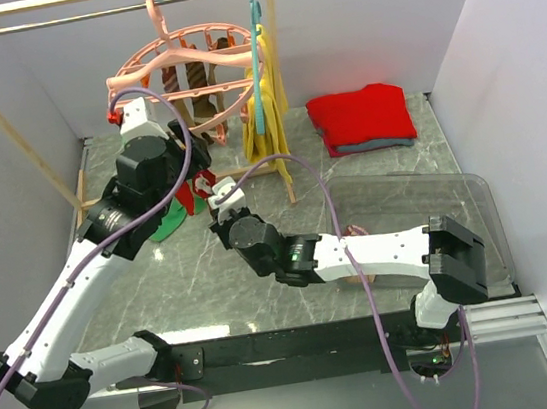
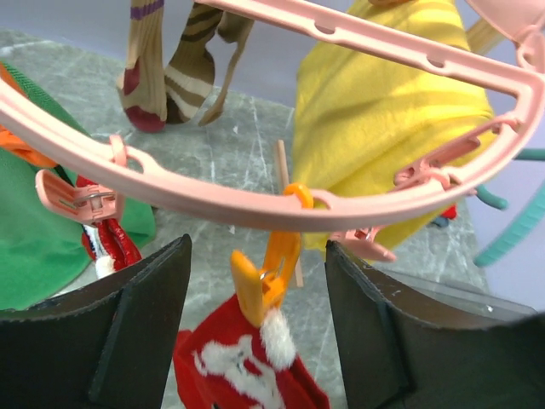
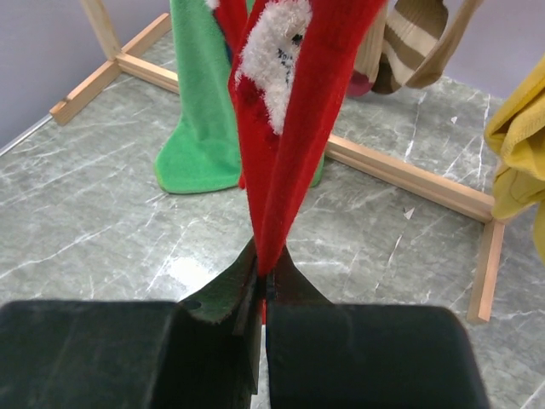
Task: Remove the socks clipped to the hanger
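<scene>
The salmon-pink ring hanger hangs from the rail; its rim crosses the left wrist view. A red sock with white trim hangs from an orange clip. My left gripper is open, its jaws on either side of that clip and sock top. My right gripper is shut on the lower end of the red sock, below the hanger. Brown-and-tan striped socks hang at the far side of the ring. A second red sock hangs from a pink clip at the left.
A green sock-shaped cloth hangs beside the red sock. A yellow cloth hangs on a teal hanger. A folded red garment lies at the back right. A clear bin stands at the right. The wooden rack base lies behind.
</scene>
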Action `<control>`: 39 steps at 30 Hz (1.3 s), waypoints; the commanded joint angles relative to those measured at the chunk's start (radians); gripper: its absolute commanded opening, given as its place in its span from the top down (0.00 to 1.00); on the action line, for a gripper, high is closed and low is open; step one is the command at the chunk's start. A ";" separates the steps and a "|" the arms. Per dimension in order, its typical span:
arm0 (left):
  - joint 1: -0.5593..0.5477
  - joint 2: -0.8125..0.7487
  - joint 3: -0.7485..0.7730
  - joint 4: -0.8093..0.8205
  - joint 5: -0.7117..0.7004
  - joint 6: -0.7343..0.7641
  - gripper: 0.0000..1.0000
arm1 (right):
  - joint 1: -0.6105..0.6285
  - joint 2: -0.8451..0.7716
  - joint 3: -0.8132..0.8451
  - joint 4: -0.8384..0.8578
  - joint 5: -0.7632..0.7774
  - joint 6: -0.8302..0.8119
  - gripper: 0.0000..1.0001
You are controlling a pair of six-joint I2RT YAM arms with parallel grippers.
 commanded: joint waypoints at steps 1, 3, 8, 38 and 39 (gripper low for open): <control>-0.001 0.028 0.035 0.058 -0.058 0.050 0.36 | 0.014 -0.025 0.052 0.012 0.038 -0.013 1.00; -0.003 0.037 0.033 0.069 -0.066 0.066 0.41 | 0.018 -0.030 0.049 0.012 0.038 -0.011 1.00; -0.003 0.050 0.043 0.060 -0.075 0.073 0.54 | 0.024 -0.035 0.043 0.014 0.042 -0.011 1.00; -0.003 0.014 0.006 0.084 0.009 0.069 0.99 | -0.067 -0.378 -0.279 -0.224 0.079 0.291 1.00; -0.003 0.013 0.003 0.086 0.011 0.069 0.99 | -0.103 -0.410 -0.318 -0.262 0.064 0.308 1.00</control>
